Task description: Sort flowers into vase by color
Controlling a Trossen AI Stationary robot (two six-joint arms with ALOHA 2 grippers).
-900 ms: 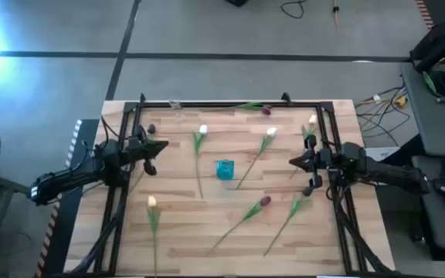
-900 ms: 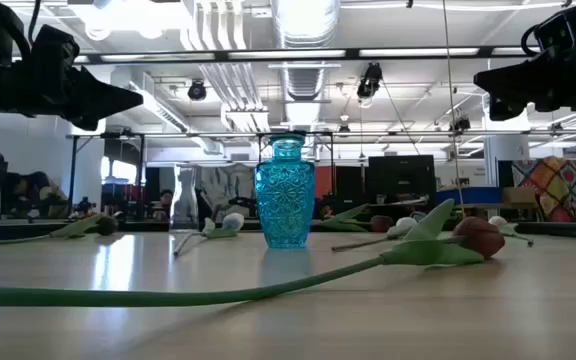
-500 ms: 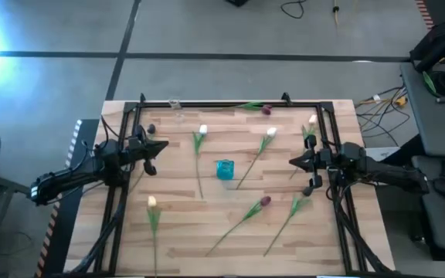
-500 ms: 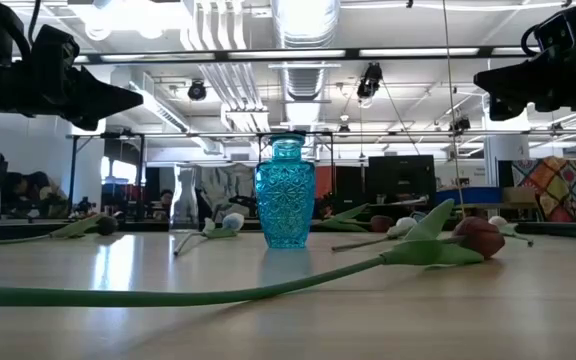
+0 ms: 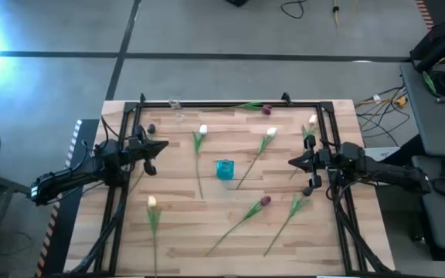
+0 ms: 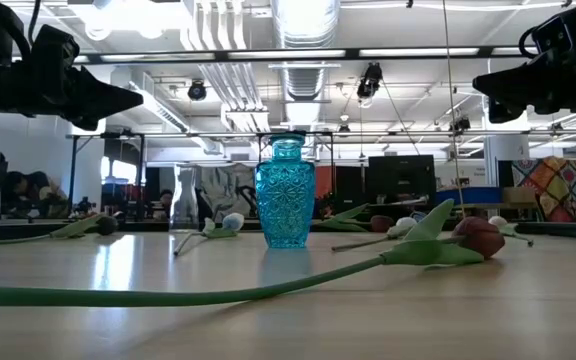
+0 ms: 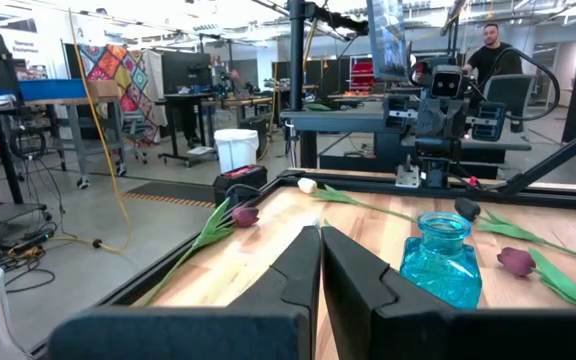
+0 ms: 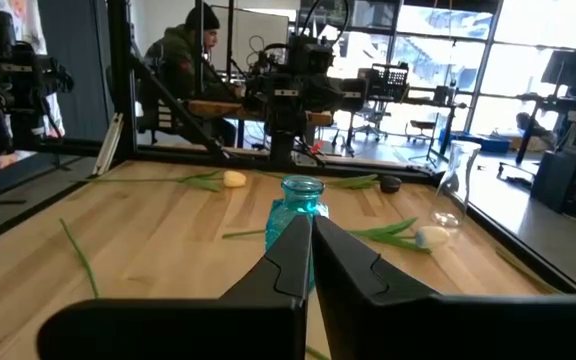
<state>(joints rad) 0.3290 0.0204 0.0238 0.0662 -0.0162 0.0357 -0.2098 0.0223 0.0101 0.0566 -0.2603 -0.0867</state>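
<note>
Blocking blue vase (image 8: 301, 203) partly: right end effector (image 8: 306, 243), shut.

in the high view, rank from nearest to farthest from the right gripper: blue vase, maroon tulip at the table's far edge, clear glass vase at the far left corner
From the right gripper:
1. Blue vase, table centre.
2. Maroon tulip, far edge, right of middle.
3. Clear glass vase, far left corner.

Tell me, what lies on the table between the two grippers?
In the high view, between the left gripper and the right gripper: the blue vase and two white tulips.
</note>
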